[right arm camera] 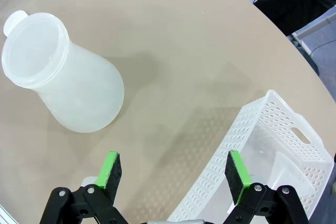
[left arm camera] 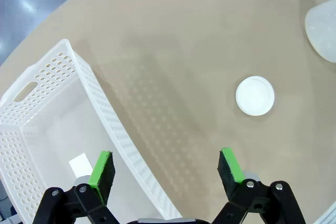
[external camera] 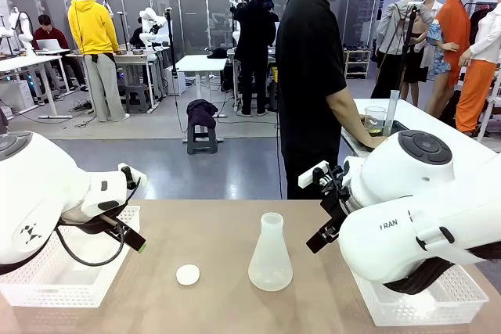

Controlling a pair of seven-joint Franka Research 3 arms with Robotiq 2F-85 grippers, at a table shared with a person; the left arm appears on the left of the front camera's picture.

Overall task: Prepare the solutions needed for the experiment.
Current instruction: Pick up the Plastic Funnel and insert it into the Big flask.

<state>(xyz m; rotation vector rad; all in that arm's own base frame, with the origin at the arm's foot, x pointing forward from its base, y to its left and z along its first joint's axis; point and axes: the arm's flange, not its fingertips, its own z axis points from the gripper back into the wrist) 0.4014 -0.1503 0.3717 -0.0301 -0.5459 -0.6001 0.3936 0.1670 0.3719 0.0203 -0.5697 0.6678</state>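
Conical flask (external camera: pixel 270 256), one, upright, one round white cap (external camera: pixel 188 274), two perforated baskets (external camera: pixel 55 291) (external camera: pixel 407 312)

1 flask (external camera: pixel 270 257), 1 white lid (external camera: pixel 187 274), 2 baskets (external camera: pixel 47 291).

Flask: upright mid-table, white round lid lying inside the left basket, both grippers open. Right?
Not quite. The white round lid lies on the bare table, outside the left basket, between it and the flask; the left wrist view shows it. The flask stands upright mid-table, and the left gripper and right gripper are open, as you said.
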